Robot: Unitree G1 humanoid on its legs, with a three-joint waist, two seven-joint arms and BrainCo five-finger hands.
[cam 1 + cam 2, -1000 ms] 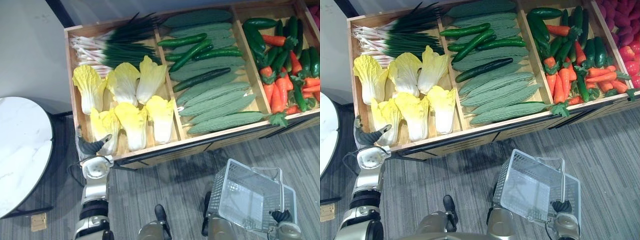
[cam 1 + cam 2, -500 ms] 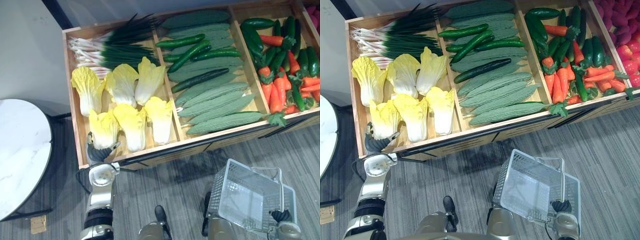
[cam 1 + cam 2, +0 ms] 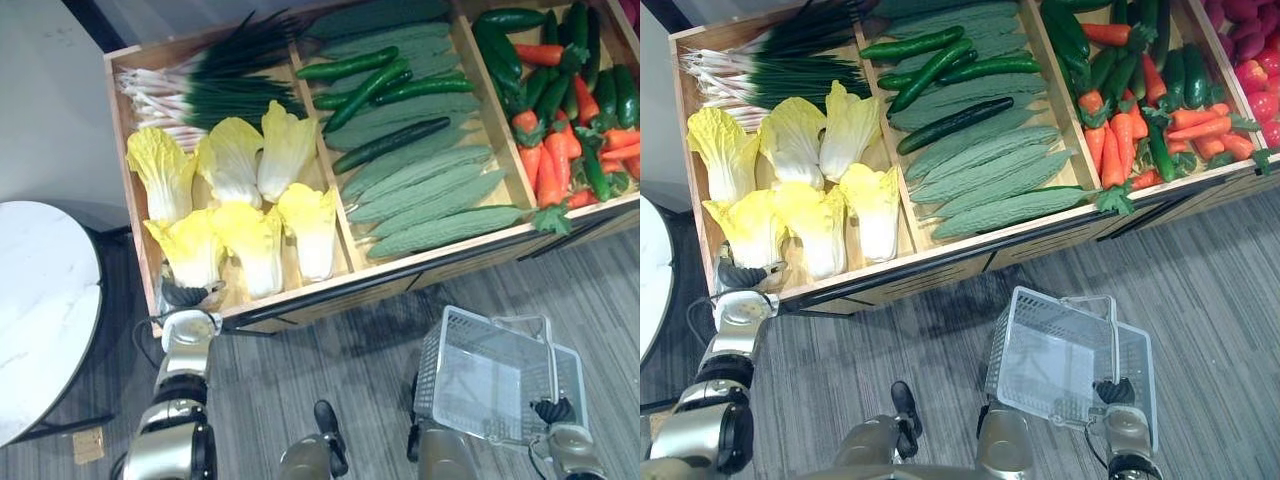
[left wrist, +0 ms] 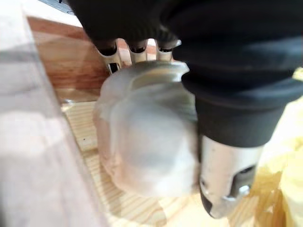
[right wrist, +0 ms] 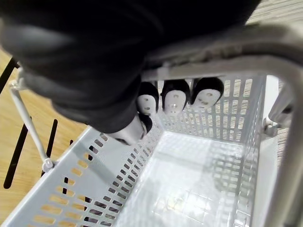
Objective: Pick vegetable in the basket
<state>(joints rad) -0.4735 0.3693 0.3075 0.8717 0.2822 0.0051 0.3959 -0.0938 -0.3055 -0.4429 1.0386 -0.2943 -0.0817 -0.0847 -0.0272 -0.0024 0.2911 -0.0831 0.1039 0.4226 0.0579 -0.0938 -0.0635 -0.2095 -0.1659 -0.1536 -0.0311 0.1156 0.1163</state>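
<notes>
Long pale wooden partitioned crate [image 3: 119, 140] across the back of the scene.
- Left bay: green spring onions [image 3: 215, 85] at the rear, six yellow-and-white napa cabbages in front of them.
- Middle bay: dark smooth cucumbers [image 3: 385, 145] lying over ridged green bitter gourds [image 3: 430, 195].
- Right bay: orange carrots [image 3: 545, 170] mixed with dark green vegetables.

Round white marble-look tabletop [image 3: 40, 300] stands to the robot's left, apart from the crate.

Pale grey perforated plastic shopping basket [image 3: 490, 375] hangs over the floor in front of the crate, on the robot's right.

Target is the front-left napa cabbage [image 3: 190, 248], lying in the front-left corner of the left bay. Its long axis runs front to back. The white stalk end [image 4: 147, 142] points at the front rail and the robot. The yellow leaf tips point toward the spring onions.

Left hand [image 3: 186, 294]: the arm rises from the lower left and reaches over the front rail to the stalk end. Fingers [image 4: 136, 51] go round the far side of the stalk, thumb [image 4: 222, 175] lies against the near side, and the still-open hand is starting to close on the stalk.

Right hand [image 3: 1118, 392]: low on the right, fingers [image 5: 175, 97] curled over the basket's grey handle bar [image 5: 246, 59].
</notes>
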